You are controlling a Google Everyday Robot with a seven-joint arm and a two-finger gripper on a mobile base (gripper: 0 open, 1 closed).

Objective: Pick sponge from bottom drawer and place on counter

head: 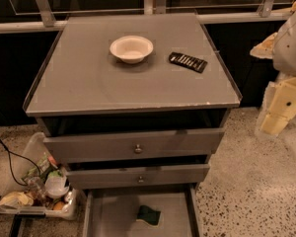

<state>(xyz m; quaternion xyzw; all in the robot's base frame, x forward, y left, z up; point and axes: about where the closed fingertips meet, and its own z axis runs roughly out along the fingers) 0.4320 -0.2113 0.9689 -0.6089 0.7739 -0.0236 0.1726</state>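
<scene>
Gripper (pixel 278 113) hanging right of counter (pixel 113 83), fully open; sponge (pixel 149 215) lying below-left in bottom drawer (pixel 113 216); advising descending from straight above.

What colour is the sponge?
Sponge: dark green, pale lower edge, camera view; gripper hangs far right.

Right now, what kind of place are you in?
Likely a mock kitchen or test lab: a bowl on a grey counter, a sponge in the open bottom drawer, a speckled floor. The pincer hangs to the right of the counter.
</scene>
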